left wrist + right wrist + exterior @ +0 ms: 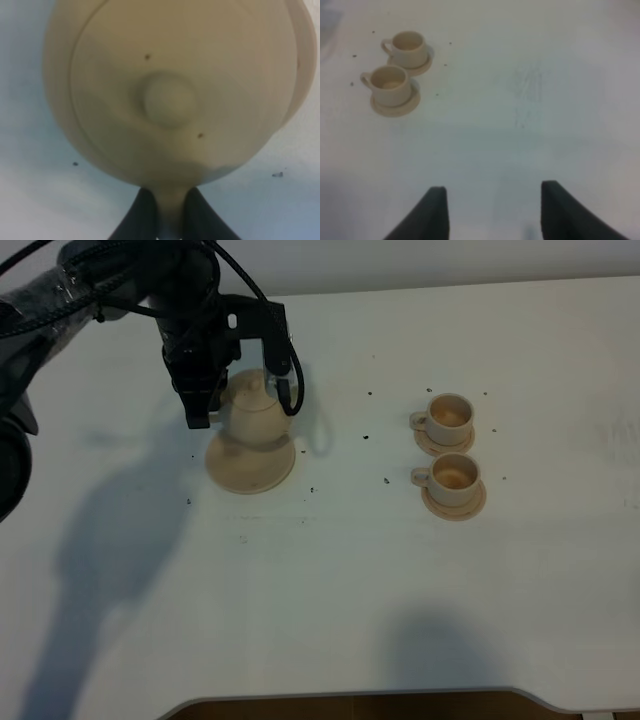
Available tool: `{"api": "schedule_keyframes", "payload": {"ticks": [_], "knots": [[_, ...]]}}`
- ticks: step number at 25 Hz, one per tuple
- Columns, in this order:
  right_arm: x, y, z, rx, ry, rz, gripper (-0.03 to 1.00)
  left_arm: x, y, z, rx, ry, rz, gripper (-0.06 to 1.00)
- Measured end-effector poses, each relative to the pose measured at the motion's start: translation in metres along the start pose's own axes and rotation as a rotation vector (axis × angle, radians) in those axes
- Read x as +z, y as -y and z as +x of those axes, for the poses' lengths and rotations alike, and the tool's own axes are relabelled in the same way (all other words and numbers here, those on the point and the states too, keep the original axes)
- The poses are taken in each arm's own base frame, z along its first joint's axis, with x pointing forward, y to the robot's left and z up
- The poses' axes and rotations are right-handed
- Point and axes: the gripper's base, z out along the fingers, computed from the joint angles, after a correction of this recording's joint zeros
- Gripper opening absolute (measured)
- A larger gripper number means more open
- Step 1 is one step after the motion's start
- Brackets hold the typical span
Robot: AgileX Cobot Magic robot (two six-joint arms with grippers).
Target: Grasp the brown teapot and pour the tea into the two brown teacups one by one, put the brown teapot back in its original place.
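Both left pincer [171, 205] jaws clamp the brown teapot [170, 95] handle.

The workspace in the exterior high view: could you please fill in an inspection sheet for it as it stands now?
Surface: white table, bare across the middle and front.
Job's things: brown teapot over its wide saucer, whether lifted cannot be told; far teacup and near teacup upright, each on its own saucer.
Clutter: small dark specks scattered between the teapot and the cups.
Grippers: left gripper shut on the teapot's handle; right gripper open, holding nothing.
Cables: black cables loop along the left arm.
Surroundings: brown strip below the table's front edge.
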Motion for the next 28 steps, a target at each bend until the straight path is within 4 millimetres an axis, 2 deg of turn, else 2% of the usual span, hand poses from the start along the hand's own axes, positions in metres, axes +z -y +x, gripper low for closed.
{"api": "schedule_keyframes", "payload": {"ticks": [5,9,16,28], "knots": [[0.000,0.000,0.000,0.000,0.000,0.000,0.44,-0.005,0.004,-0.009,-0.051,0.088,0.037,0.11],[0.000,0.000,0.000,0.000,0.000,0.000,0.44,-0.008,0.014,-0.030,-0.068,0.114,0.035,0.11],[0.000,0.000,0.000,0.000,0.000,0.000,0.44,-0.014,0.036,-0.072,0.033,0.128,-0.034,0.11],[0.000,0.000,0.000,0.000,0.000,0.000,0.44,-0.022,0.059,-0.111,0.181,0.096,-0.165,0.11]]}}
